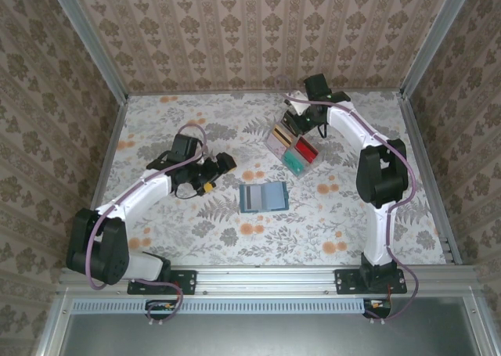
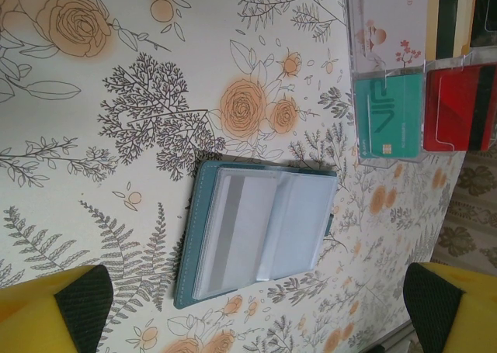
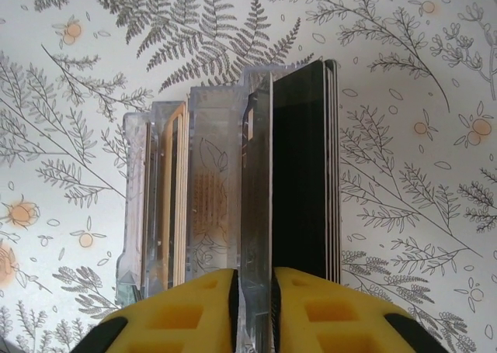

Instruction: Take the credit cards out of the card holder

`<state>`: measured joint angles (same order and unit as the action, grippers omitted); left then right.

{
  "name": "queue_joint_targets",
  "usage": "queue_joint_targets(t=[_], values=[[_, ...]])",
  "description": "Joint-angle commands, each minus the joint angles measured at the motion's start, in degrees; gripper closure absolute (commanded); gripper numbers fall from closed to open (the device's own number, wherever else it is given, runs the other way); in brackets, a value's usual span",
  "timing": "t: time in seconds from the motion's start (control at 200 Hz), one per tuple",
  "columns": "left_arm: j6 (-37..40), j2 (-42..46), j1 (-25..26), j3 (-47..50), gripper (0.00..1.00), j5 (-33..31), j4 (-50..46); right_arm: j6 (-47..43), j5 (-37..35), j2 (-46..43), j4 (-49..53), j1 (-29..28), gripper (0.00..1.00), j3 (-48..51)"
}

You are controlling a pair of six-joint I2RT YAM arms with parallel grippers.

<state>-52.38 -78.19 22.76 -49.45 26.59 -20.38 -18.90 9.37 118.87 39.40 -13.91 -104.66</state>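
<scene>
I count one card holder (image 1: 262, 197), one clear tray (image 1: 296, 149) and two arms: left arm (image 1: 141, 192), right arm (image 1: 376, 176). In the tray I make out one teal card (image 2: 388, 120), one red card (image 2: 458, 109) and one white card (image 2: 388, 19). The black stack (image 3: 303, 174) is packed too tight for me to count.

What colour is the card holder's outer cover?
Teal-blue; the card holder shows best in the left wrist view.

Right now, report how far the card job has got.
Done: cards stand in the clear tray. In hand: the right gripper straddles a tray divider; I cannot tell if it grips. The left gripper hangs open. Remaining: the card holder lies open; a card remains inside.
</scene>
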Motion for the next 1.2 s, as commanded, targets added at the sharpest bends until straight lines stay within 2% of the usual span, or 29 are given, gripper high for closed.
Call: queue_joint_targets(t=[0.0, 0.245, 0.38, 0.525, 0.67, 0.79, 0.95, 1.19], values=[[2.2, 0.3, -0.5, 0.4, 0.00, 0.0, -1.0, 3.1, 0.3, -5.6, 1.3, 0.6, 0.75, -1.6], [2.9, 1.7, -0.7, 1.6, 0.00, -1.5, -2.2, 13.7, 0.8, -16.1, -0.7, 0.6, 0.48, 6.1], [3.6, 2.3, -0.7, 2.3, 0.00, -2.4, -2.8, 23.4, 1.0, -24.0, -2.5, -0.7, 0.41, 14.8], [4.5, 3.0, -0.7, 2.8, 0.00, -3.7, -4.1, 31.9, -0.6, -32.0, -3.6, -6.6, 0.37, 24.4], [5.0, 3.6, -0.8, 3.5, 0.00, -5.8, -5.2, 41.0, -1.8, -35.8, -4.6, -14.6, 0.34, 32.7], [5.0, 3.7, -0.9, 3.8, 0.00, -6.5, -5.4, 43.1, -1.5, -34.1, -4.6, -21.8, 0.33, 35.7], [5.0, 3.9, -1.4, 3.9, 0.00, -7.2, -6.0, 45.9, -2.9, -27.3, -4.6, -28.0, 0.32, 35.4], [5.4, 4.3, -2.7, 4.3, 0.00, -6.9, -6.5, 52.6, -7.2, -15.5, -2.1, -31.4, 0.32, 30.0]])
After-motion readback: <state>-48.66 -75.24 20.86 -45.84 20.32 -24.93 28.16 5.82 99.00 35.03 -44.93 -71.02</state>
